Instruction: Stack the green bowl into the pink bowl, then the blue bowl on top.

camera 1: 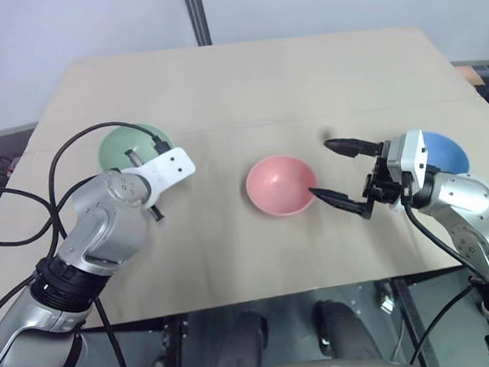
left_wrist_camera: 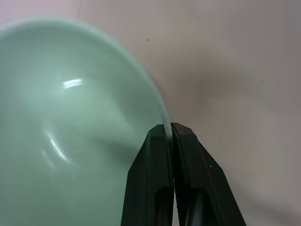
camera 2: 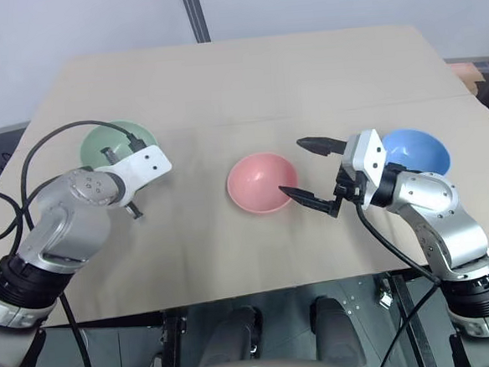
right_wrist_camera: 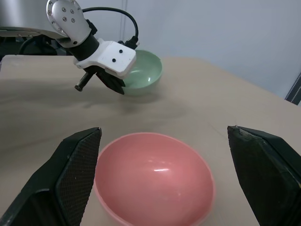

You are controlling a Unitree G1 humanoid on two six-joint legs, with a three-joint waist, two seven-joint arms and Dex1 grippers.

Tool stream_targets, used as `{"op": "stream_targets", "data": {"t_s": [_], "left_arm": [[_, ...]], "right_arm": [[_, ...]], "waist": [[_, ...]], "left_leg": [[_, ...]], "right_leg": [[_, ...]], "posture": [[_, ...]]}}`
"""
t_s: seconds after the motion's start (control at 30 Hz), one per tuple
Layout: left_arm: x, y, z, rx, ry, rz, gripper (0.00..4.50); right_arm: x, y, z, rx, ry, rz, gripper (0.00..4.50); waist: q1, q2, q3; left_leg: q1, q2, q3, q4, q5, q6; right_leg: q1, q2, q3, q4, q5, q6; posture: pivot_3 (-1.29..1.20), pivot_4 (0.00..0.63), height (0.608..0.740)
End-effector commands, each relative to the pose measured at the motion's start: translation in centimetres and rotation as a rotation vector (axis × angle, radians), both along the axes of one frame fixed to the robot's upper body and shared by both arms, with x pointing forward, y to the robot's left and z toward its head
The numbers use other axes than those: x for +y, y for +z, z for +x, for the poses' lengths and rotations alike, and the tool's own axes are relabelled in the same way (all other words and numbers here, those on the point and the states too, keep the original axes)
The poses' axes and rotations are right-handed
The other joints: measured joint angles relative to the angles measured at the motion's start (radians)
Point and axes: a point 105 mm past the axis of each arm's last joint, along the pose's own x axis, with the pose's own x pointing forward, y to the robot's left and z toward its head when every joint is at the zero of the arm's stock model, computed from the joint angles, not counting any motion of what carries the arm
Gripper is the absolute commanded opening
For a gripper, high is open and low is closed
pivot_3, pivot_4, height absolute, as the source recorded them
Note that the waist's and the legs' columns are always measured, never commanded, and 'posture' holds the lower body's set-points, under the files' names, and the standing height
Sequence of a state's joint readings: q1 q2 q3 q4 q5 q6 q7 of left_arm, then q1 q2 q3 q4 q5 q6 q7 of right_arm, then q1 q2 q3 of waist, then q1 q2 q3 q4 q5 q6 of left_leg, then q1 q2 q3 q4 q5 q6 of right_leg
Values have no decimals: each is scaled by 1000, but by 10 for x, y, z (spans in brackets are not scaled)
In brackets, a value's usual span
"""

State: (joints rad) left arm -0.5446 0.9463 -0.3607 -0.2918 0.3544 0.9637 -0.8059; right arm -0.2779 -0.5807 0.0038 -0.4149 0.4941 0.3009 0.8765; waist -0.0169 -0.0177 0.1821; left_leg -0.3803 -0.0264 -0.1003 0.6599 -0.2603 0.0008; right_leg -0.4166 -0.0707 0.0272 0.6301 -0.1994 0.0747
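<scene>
The green bowl [camera 1: 123,145] sits at the table's left. My left gripper [left_wrist_camera: 169,128] is shut on its near right rim, one finger inside and one outside the wall. The pink bowl [camera 1: 280,183] stands upright in the middle of the table. My right gripper [camera 1: 323,170] hovers just to its right, open wide, with its fingers pointing at the bowl and nothing between them. In the right wrist view the pink bowl [right_wrist_camera: 153,181] lies between and just beyond the two fingers, with the green bowl [right_wrist_camera: 146,70] and left gripper [right_wrist_camera: 115,84] farther off. The blue bowl [camera 1: 445,153] rests at the right, behind the right wrist.
The tan table [camera 1: 262,81] stretches far beyond the bowls. A metal pole [camera 1: 197,14] rises behind its far edge. Black cables [camera 1: 66,150] loop around the left arm. The table's near edge runs well below the bowls.
</scene>
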Motion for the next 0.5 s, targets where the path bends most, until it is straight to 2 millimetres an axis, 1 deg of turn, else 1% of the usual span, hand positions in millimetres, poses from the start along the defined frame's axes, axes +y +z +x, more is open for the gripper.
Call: {"op": "stream_targets", "data": {"t_s": [0.03, 0.13, 0.2, 0.27, 0.4, 0.5], "left_arm": [[-23, 34, 1, -101, -185, -6, 28], [-66, 53, -12, -109, -471, -103, 28], [-90, 61, -25, -98, -648, -127, 28], [-109, 65, -36, -97, -821, -120, 28], [-130, 61, -55, -41, -1106, -160, 28], [-138, 58, -57, -16, -1258, -113, 28]], "right_arm": [[-3, 10, -4, -52, -14, 16, 4500], [-11, 8, -5, -43, -57, 18, 4500], [-18, 4, -7, -35, -99, 16, 4500], [-27, 1, -10, -26, -146, 14, 4500], [-41, -6, -19, -11, -241, 12, 4500], [-49, -7, -27, -6, -300, 14, 4500]], "waist": [[2, 0, 0], [5, 0, 0], [7, 0, 0], [6, 0, 0], [3, 1, 0], [4, 1, 0]], "left_leg": [[0, 0, 0, 0, 0, 0], [-1, 0, 0, 0, 0, 0], [-2, -1, 0, 0, 0, 0], [-2, -1, 0, 0, 0, 0], [-1, -2, 1, -1, 0, 0], [0, -2, 1, 0, 0, 0]], "right_leg": [[0, 0, 0, 0, 0, 0], [0, -1, 0, -1, 0, 0], [0, -1, -1, -2, 0, 0], [0, -2, -1, -2, 0, 0], [0, -3, 1, -2, 0, 0], [0, -2, 1, -1, 0, 0]], "posture": [[0, 150, 740], [0, 150, 740], [0, 150, 740], [0, 150, 740], [0, 150, 740], [0, 150, 740]]}}
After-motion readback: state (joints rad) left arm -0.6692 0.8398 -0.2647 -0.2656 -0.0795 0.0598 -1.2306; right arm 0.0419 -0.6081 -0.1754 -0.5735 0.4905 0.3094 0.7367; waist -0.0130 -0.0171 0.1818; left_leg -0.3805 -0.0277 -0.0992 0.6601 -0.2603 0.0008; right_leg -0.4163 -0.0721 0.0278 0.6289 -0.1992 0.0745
